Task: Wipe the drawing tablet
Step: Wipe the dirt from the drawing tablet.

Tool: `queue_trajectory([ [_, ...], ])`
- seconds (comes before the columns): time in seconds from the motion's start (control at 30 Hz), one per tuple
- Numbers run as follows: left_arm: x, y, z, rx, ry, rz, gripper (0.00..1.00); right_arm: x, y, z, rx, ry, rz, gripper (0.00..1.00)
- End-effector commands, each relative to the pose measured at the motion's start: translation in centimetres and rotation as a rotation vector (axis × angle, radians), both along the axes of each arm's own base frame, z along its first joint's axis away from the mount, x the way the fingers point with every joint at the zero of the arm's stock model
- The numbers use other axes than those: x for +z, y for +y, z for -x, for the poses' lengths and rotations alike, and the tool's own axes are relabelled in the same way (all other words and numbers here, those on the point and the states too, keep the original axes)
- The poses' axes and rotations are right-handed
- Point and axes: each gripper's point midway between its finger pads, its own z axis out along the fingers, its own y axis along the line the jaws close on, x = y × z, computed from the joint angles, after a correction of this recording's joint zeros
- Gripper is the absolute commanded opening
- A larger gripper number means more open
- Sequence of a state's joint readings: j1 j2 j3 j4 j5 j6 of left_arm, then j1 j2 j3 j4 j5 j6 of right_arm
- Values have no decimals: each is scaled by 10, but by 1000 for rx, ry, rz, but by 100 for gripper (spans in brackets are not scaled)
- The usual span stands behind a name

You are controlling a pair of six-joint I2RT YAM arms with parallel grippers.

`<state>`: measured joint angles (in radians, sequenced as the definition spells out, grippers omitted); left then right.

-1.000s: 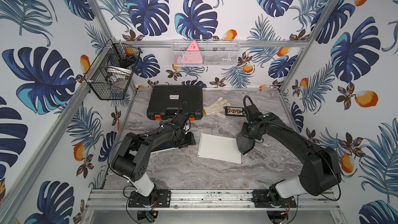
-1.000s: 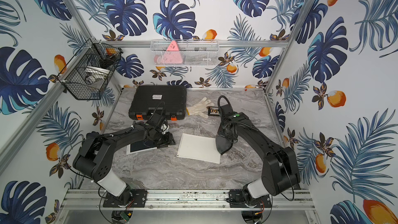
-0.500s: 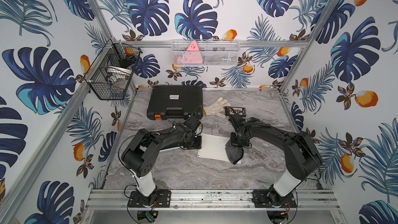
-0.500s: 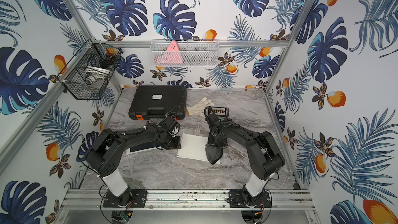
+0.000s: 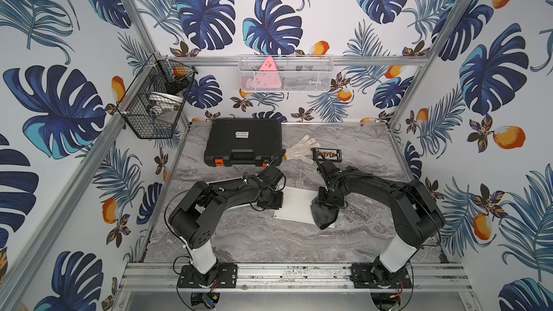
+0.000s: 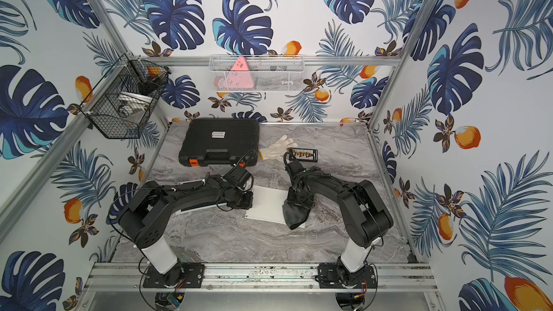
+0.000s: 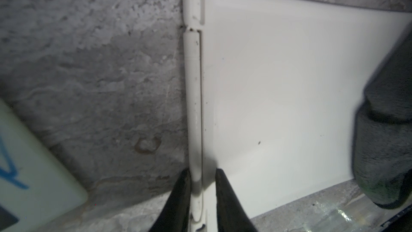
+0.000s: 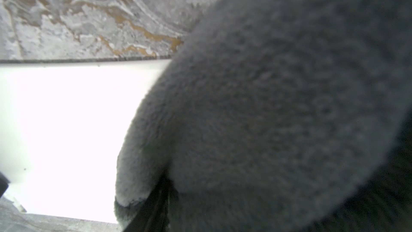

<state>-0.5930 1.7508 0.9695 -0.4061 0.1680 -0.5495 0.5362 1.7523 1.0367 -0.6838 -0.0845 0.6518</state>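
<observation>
The white drawing tablet [image 5: 294,204] [image 6: 266,204] lies flat mid-table. My left gripper [image 5: 279,201] [image 6: 250,200] is at its left edge. In the left wrist view the left gripper [image 7: 201,171] has its jaws pinched narrowly around the tablet's [image 7: 278,85] edge rail with the stylus in it. A dark grey cloth [image 5: 323,218] [image 6: 294,216] [image 7: 383,152] rests on the tablet's right front corner, under my right gripper [image 5: 329,201] [image 6: 299,201]. In the right wrist view the cloth [image 8: 267,108] fills the picture over the bright tablet [image 8: 66,119]. One dark finger [image 8: 156,204] shows; the other is hidden.
A black case [image 5: 244,142] lies at the back, with a white glove [image 5: 300,148] and a small black bit rack [image 5: 327,154] beside it. Another white board with blue marks [image 5: 221,181] [image 7: 33,164] lies under the left arm. A black wire basket [image 5: 155,106] and a white mesh basket [image 5: 285,74] hang on the walls.
The right arm has carried the cloth left and toward the front, onto the tablet's right end. The left gripper has moved right to the tablet's left edge and its jaws have narrowed.
</observation>
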Motion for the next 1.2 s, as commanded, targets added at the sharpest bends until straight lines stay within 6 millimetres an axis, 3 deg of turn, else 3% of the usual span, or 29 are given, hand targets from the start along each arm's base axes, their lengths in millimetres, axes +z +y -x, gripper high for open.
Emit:
queue_trajectory([
  [0.0,-18,13,23,-3,85,-56,22,-9,22,-4,-6,19,-85,27],
  [0.1,-20,14,26,-3,91,-54,18,-8,41,-10,16,15,-109,13],
  [0.23,-25,15,31,0,102,-51,16,-3,87,-20,74,-5,-166,0],
  [0.47,-32,21,38,23,124,-57,14,-4,174,-32,98,1,-341,0],
  [0.57,-35,23,40,45,134,-66,13,-9,183,-30,73,24,-374,0],
  [0.8,-45,36,46,104,166,-129,10,-31,111,-12,38,61,-170,0],
  [1.0,-50,49,50,129,178,-196,9,-19,38,0,40,48,25,0],
  [1.17,-50,52,51,135,178,-209,8,-15,-38,14,-43,102,168,0],
])
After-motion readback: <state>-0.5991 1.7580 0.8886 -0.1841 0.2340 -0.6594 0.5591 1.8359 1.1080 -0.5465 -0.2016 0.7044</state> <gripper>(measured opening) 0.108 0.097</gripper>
